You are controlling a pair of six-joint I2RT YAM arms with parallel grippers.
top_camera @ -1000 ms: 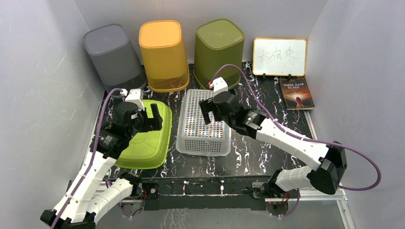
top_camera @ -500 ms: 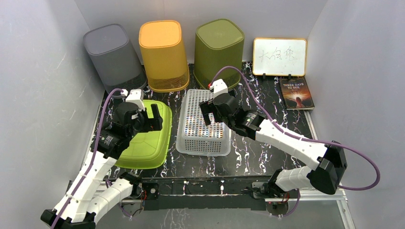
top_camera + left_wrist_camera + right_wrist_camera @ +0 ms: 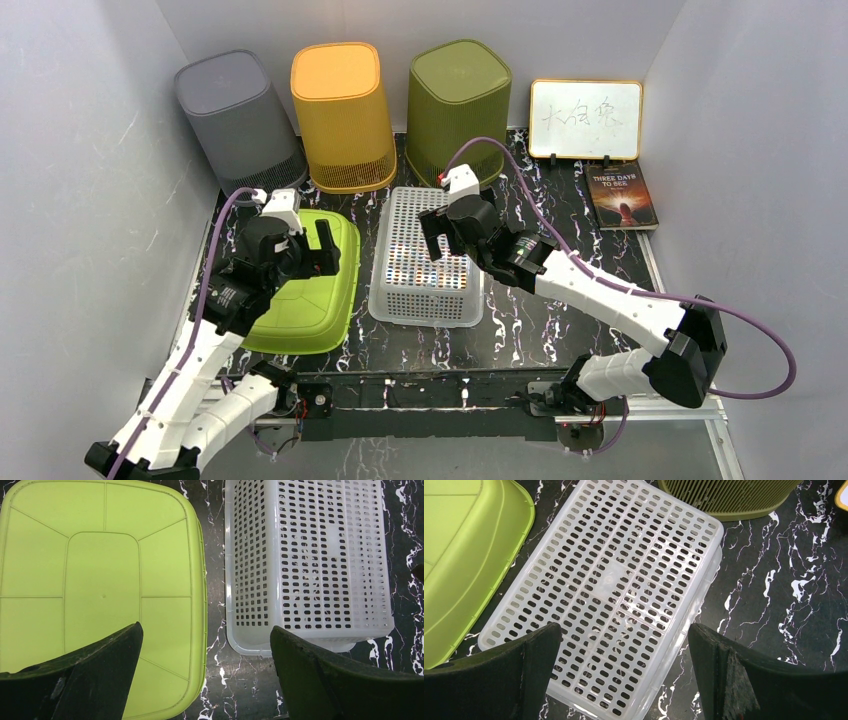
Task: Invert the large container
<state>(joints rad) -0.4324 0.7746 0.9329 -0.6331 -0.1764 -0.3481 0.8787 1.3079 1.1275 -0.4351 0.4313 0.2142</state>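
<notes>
A lime green tub (image 3: 305, 285) lies bottom up at the left of the black marble table, also in the left wrist view (image 3: 100, 590). A white perforated basket (image 3: 425, 260) lies bottom up beside it, with a narrow gap between them; it shows in the left wrist view (image 3: 310, 560) and the right wrist view (image 3: 609, 590). My left gripper (image 3: 312, 250) hovers open and empty above the tub's right edge (image 3: 206, 630). My right gripper (image 3: 442, 235) hovers open and empty above the basket's far half (image 3: 624, 629).
Three bins stand bottom up along the back wall: grey (image 3: 238, 120), orange (image 3: 342, 115), olive (image 3: 458, 108). A small whiteboard (image 3: 585, 118) and a book (image 3: 621, 197) sit at the back right. Grey walls close in left and right.
Almost nothing. Both arms hold their hover; the right gripper has drifted very slightly. Tub and basket have not moved.
</notes>
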